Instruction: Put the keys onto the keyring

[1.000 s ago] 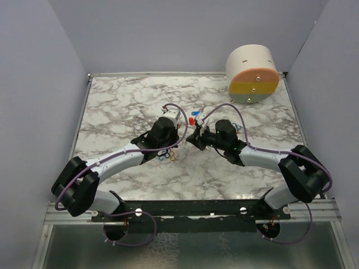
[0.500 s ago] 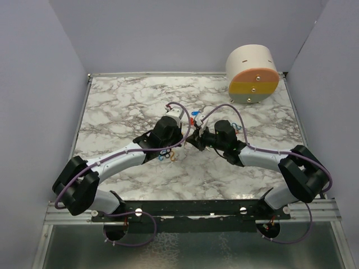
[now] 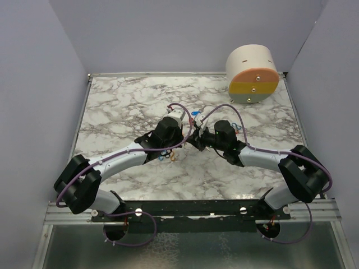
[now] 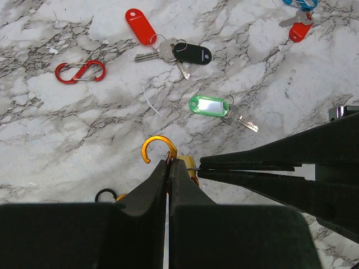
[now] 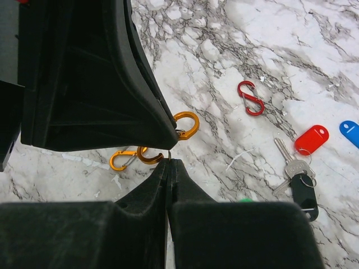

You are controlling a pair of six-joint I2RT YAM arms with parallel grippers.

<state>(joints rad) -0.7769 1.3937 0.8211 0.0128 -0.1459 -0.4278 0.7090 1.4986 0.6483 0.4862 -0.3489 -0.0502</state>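
On the marbled desk [image 3: 123,106], the left pincer [image 4: 168,167] is clenched on an orange keyring loop [image 4: 160,138]. The loop's open hook projects straight ahead of the tips along the pincer's axis, and a green-tagged key [image 4: 208,105] lies flat further ahead, shaft angled toward the right pincer [image 5: 169,162]. Since one second ago the left pincer has shifted toward the right one, narrowing the gap. Both arms reach low and inward, tips just beside each other; the right pincer is clenched, a thin wire at its tips.
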